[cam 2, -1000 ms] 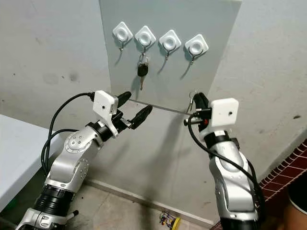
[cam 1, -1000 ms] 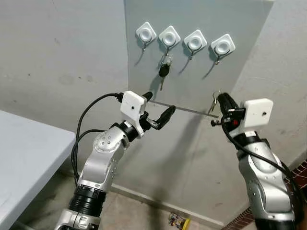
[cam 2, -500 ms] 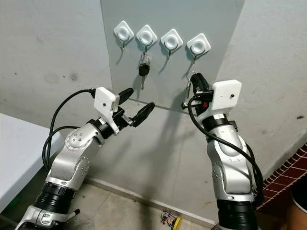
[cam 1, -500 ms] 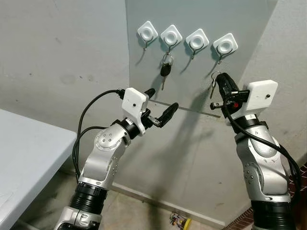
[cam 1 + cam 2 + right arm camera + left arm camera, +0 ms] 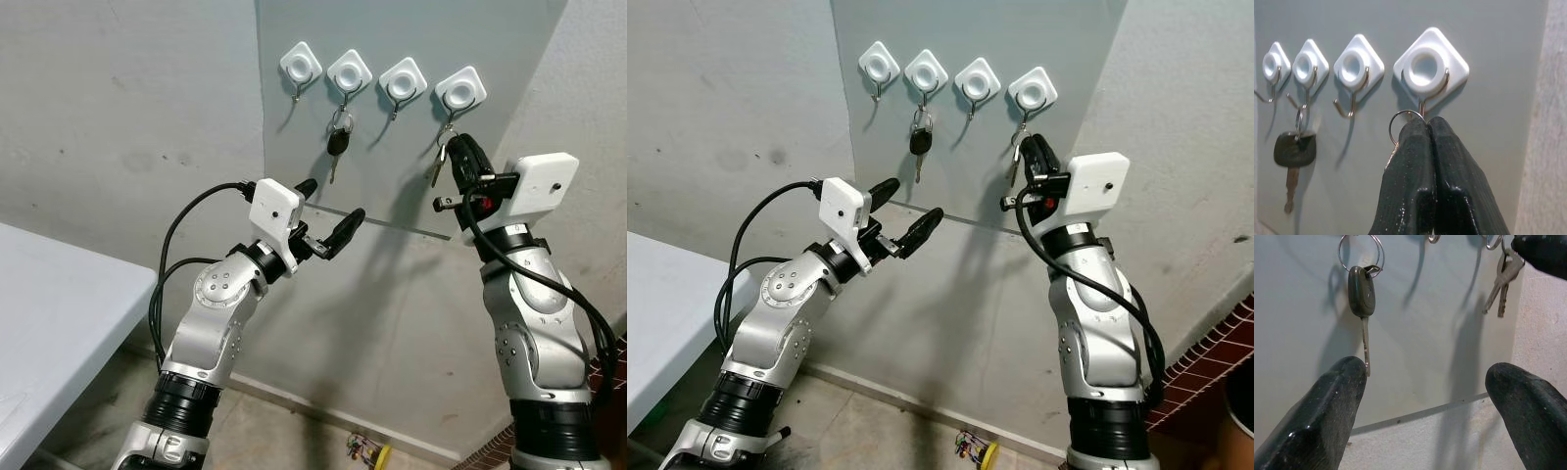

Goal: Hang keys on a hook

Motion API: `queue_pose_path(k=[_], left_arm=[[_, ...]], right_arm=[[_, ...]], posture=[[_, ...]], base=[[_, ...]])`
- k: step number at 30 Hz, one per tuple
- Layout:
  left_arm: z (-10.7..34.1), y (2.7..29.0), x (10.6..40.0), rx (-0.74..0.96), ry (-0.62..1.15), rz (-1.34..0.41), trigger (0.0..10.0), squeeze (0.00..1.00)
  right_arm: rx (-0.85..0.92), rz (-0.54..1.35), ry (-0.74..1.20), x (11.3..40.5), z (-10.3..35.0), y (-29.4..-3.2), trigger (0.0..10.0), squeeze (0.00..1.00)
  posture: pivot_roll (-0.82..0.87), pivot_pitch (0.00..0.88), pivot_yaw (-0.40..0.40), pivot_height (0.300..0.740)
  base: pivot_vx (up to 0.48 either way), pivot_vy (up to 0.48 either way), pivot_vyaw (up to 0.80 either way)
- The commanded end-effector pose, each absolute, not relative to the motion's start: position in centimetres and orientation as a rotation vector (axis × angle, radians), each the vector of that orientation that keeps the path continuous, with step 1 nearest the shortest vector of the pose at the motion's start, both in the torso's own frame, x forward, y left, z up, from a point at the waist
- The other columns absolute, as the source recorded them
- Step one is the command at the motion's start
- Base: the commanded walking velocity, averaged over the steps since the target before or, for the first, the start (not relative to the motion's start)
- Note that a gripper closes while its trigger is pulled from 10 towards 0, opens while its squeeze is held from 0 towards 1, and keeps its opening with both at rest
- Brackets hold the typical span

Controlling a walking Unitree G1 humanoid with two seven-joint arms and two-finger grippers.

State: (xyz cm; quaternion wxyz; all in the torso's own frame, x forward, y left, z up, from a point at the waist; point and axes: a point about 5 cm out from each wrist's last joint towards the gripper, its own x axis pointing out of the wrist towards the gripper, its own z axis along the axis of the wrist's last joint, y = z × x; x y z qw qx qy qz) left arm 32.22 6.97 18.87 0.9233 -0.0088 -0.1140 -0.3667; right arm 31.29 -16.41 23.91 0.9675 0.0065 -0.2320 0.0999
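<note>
Table (image 5: pixel 59 323): pale slab at the lower left of the frame, nearest the viewer.
Left gripper (image 5: pixel 328 217): centre of the frame, fingers spread apart and holding nothing, aimed at the grey panel (image 5: pixel 392 176) below the hanging car key (image 5: pixel 336 144).
Right gripper (image 5: pixel 1032 160): upper right of the frame, fingers pressed together on the ring of the keys (image 5: pixel 438 163), raised just beneath the rightmost hook (image 5: pixel 1426 98).
Keys: dangle beside the right gripper's fingertips; ring touches or nearly touches the hook's wire, and whether it is seated cannot be told.
Hooks: four white diamond mounts in a row along the panel's top; the second from left carries the car key.
</note>
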Motion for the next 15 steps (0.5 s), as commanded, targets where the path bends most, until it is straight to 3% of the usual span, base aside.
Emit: queue_pose_path(k=[1,15], left_arm=[[19.53,6.82,32.43,-0.002,-0.255,-0.753,10.0,0.00],[19.44,6.84,32.27,-0.002,-0.255,-0.754,10.0,0.00]], right_arm=[[0.023,0.190,-0.496,31.47,24.63,-16.67,10.0,0.00],[0.030,0.157,-0.459,31.99,24.68,-17.06,10.0,0.00]], posture=[[-0.08,0.000,-0.028,0.740],[-0.07,0.000,-0.033,0.740]], base=[[0.000,0.000,0.00],[0.000,0.000,0.00]])
